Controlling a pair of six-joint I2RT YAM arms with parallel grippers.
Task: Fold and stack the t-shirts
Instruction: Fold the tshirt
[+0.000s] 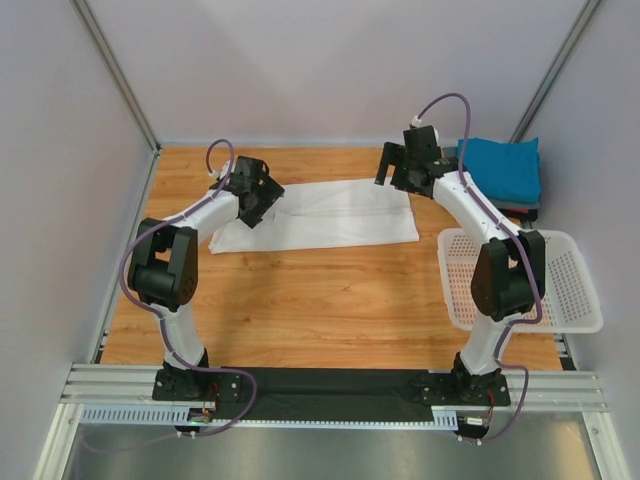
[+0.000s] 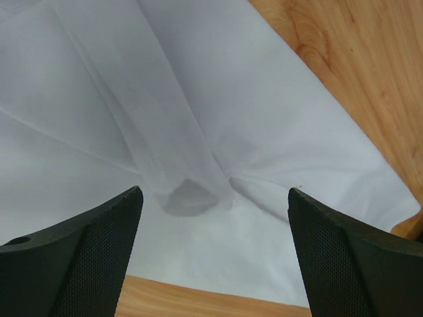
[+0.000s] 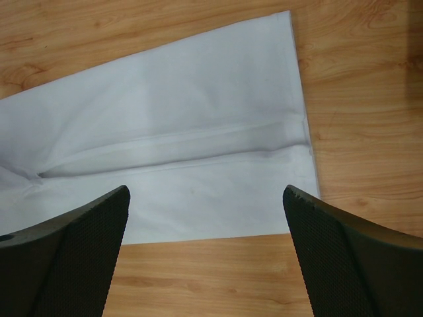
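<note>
- Wooden table (image 1: 300,300) fills the floor of a pale-walled booth, with both arms bolted at its near edge.
- A white t-shirt (image 1: 330,215) lies flat across the far middle of the table, folded into a long strip running left to right.
- The left gripper (image 2: 215,198) hovers over the left end of that strip, its fingers spread wide with nothing between them; below it the cloth gathers into a small puckered crease.
- The right gripper (image 3: 206,195) hangs over the right end, also spread wide and holding nothing; a long fold line runs across the cloth under it.
- A folded teal t-shirt (image 1: 505,168) sits in the far right corner, on top of a darker folded layer.
- A white mesh basket (image 1: 570,290) stands at the right edge, just near of the teal t-shirt.
</note>
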